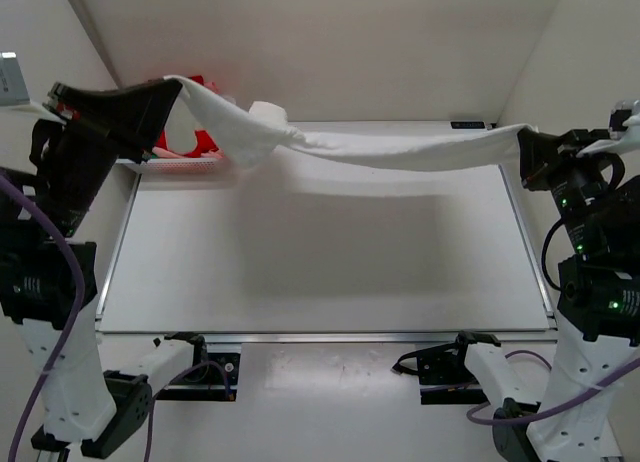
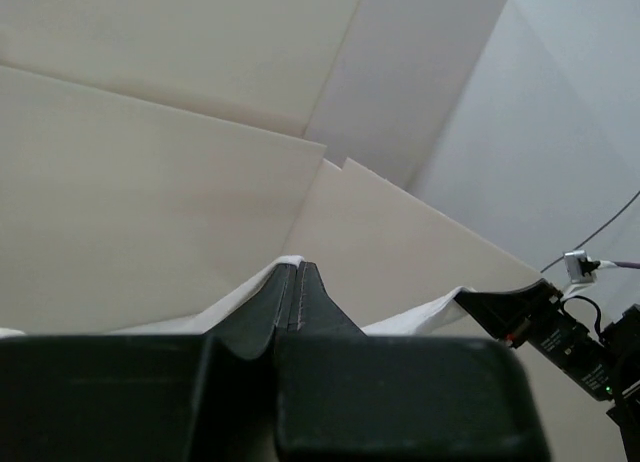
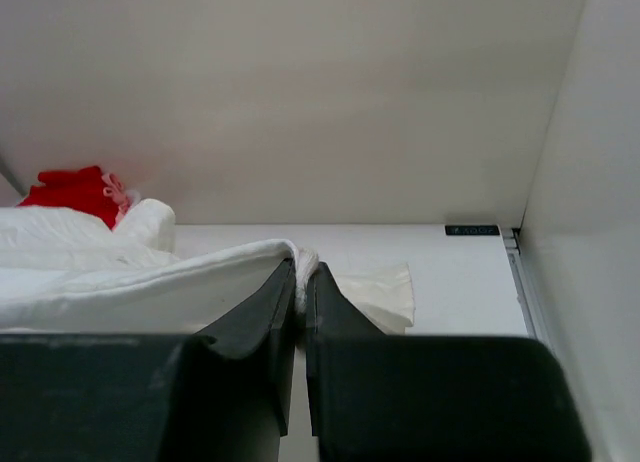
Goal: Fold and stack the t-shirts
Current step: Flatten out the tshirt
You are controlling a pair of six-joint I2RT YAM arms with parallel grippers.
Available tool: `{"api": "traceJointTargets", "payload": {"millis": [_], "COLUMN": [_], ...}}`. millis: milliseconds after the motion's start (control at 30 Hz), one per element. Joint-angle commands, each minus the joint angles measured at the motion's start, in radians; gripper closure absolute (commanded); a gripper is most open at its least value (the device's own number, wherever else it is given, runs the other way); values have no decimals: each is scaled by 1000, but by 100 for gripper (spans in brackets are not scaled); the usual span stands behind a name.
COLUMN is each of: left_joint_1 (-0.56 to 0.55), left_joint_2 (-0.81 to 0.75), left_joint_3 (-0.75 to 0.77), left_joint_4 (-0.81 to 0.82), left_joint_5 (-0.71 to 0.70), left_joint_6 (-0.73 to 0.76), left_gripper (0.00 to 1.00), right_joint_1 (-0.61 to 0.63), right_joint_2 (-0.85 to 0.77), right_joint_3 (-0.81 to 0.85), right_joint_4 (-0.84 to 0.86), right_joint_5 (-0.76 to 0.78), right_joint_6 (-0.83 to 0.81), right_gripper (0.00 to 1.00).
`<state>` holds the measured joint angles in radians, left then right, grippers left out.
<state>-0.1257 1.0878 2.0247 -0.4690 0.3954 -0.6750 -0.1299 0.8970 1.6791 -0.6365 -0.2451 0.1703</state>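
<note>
The large off-white t-shirt (image 1: 390,148) hangs stretched and twisted in the air across the back of the table. My left gripper (image 1: 172,90) is shut on its left end, high at the back left; the cloth (image 2: 245,287) shows beside the shut fingertips. My right gripper (image 1: 526,147) is shut on its right end at the back right, cloth (image 3: 150,292) pinched between its fingers. A bright red t-shirt (image 1: 200,140) lies in the basket behind the white one, also in the right wrist view (image 3: 75,190). Pink cloth shows beside the red; the green shirt is hidden.
A white mesh basket (image 1: 185,164) stands at the back left corner of the white table (image 1: 320,252). Walls close in the back and right side. The right arm (image 2: 560,332) shows in the left wrist view.
</note>
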Motion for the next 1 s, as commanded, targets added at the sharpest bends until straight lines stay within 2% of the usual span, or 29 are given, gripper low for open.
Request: {"api": "traceJointTargets", "payload": {"millis": [0, 133, 300, 400, 467, 600, 667, 700, 767, 833, 900, 967], "left_joint_1": [-15, -38, -72, -78, -59, -16, -9, -17, -15, -26, -37, -43], "left_joint_2": [-37, -71, -14, 9, 23, 110, 142, 153, 175, 205, 259, 305], "left_joint_3": [-101, -26, 149, 164, 138, 103, 56, -2, -96, -185, -300, -387], "left_joint_4": [-51, -117, -158, -88, -41, 49, 90, 105, 162, 214, 286, 353], "left_joint_5": [-19, -49, -49, -23, 11, 68, 74, 65, 50, 28, 14, -1], "left_joint_6": [23, 45, 9, -46, -69, -97, -83, -78, -48, -18, 12, 28], "left_gripper": [100, 100, 100, 100, 100, 100, 100, 100, 100, 100, 100, 100], "right_joint_1": [15, 25, 76, 116, 145, 184, 175, 136, -41, -137, -123, -64], "right_joint_2": [-42, -131, -153, -106, -81, -23, 3, 23, 43, 74, 129, 192], "right_joint_3": [-58, -56, 82, 203, 202, 104, 0, -37, -183, -290, -410, -455], "right_joint_4": [-38, -74, -132, -161, -161, -78, -28, 16, 122, 220, 296, 357], "right_joint_5": [38, 58, 174, 199, 217, 244, 228, 180, 31, -150, -123, -33], "right_joint_6": [-18, -15, -26, -32, -43, -64, -74, -74, -37, 17, 28, -17], "right_gripper": [100, 100, 100, 100, 100, 100, 100, 100, 100, 100, 100, 100]}}
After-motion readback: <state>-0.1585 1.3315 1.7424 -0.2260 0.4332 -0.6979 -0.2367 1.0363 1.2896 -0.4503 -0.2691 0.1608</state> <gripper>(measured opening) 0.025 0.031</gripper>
